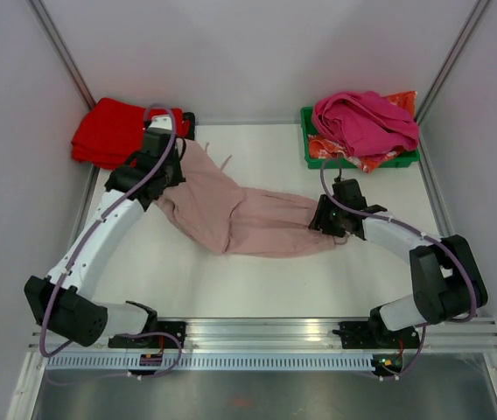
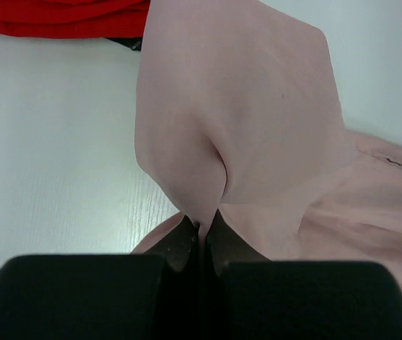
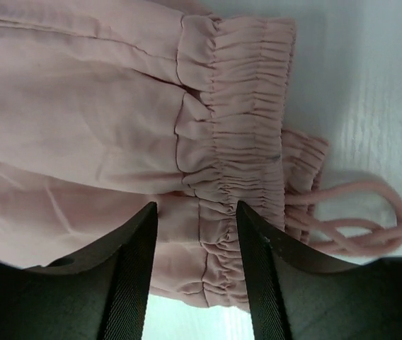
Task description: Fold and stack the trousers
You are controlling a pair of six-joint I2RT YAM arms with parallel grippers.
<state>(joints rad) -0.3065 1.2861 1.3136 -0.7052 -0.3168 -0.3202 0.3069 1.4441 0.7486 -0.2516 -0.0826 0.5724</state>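
Closest in, the left gripper (image 2: 202, 228) has its two black fingers pressed tight together on a pinch of the trousers (image 1: 248, 219), and the thin cloth rises from that pinch in a smooth, taut sheet with one deep crease running up from the jaws. The fabric is a pale dusty pink, soft and matte.

From above, the garment lies in a long, rumpled band across the middle of the white table (image 1: 257, 289), from the left gripper at the far left to the right gripper (image 3: 195, 209) at the right. The left end is lifted off the surface, just beside the folded red garments (image 1: 108, 131) in the far left corner.

At the right end the elastic waistband (image 3: 247, 142) is thickly gathered into fine ridges. The right fingers stand partly apart, one on each side of a stretch of that waistband, with cloth in the gap that does not look squeezed. A matching pink drawstring (image 3: 360, 219) loops out onto the table just past the waistband.

A magenta garment (image 1: 362, 122) is heaped in the green bin (image 1: 306, 140) at the far right, well apart from the trousers.
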